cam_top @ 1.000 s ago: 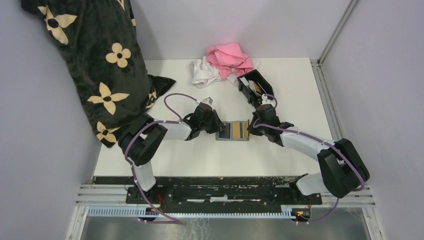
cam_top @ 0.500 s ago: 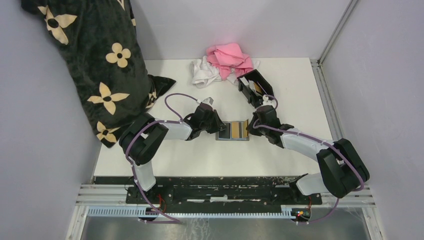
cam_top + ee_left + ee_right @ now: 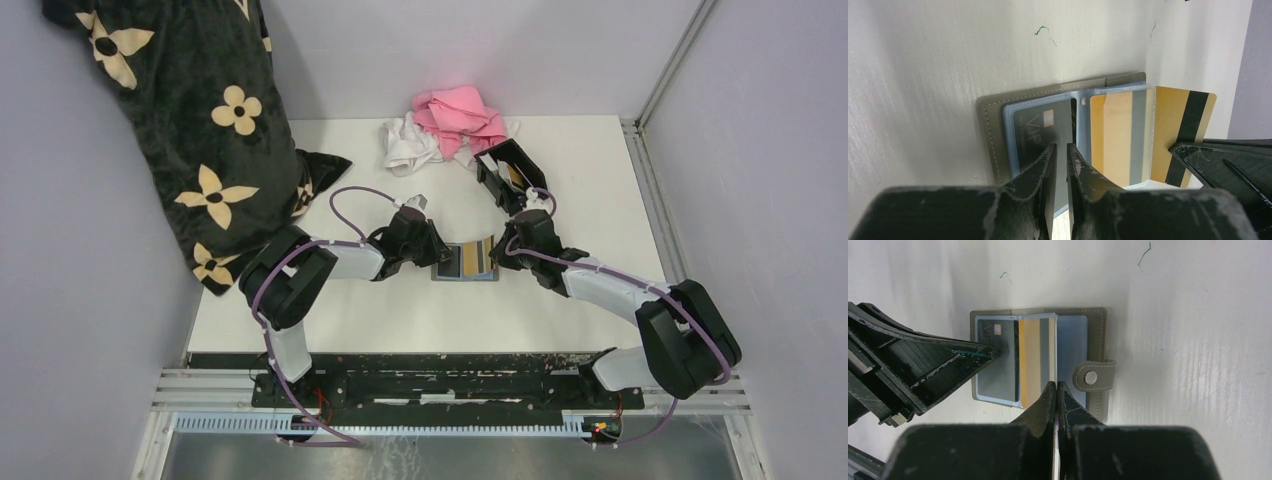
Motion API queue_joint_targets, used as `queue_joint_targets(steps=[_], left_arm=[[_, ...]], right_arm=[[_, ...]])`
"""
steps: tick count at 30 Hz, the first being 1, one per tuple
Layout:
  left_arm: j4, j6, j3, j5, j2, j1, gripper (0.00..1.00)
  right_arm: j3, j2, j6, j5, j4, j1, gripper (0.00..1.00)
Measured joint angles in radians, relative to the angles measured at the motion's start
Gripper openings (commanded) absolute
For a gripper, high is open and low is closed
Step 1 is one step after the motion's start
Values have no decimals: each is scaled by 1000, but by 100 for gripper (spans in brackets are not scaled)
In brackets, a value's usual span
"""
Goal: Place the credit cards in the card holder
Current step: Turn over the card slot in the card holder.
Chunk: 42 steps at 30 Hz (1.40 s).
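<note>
In the middle of the worktop we see a grey wallet lying open, its clear sleeves facing up. The left gripper has its jaws drawn to a narrow slit with nothing between them, the tips down on the sleeve over a dark card. The right gripper has its jaws pinched on a thin edge. From the left wrist view this looks to us like the tan card with a black stripe, which sticks out past the sleeve's edge. A black open box sits farther back beyond the right arm, well apart from the wallet and near a pink cloth. Something tan shows inside it.
</note>
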Motion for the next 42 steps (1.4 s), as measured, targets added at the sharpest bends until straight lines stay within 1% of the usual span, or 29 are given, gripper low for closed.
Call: queue_joint_targets(steps=[19, 30, 42], left_arm=[[1, 0, 0, 1, 1, 0, 20], [0, 0, 0, 1, 1, 0, 20], [1, 0, 0, 0, 1, -1, 19]], right_arm=[[0, -12, 24, -18, 31, 10, 1], [8, -2, 31, -16, 30, 54, 1], [62, 19, 32, 2, 31, 107, 1]])
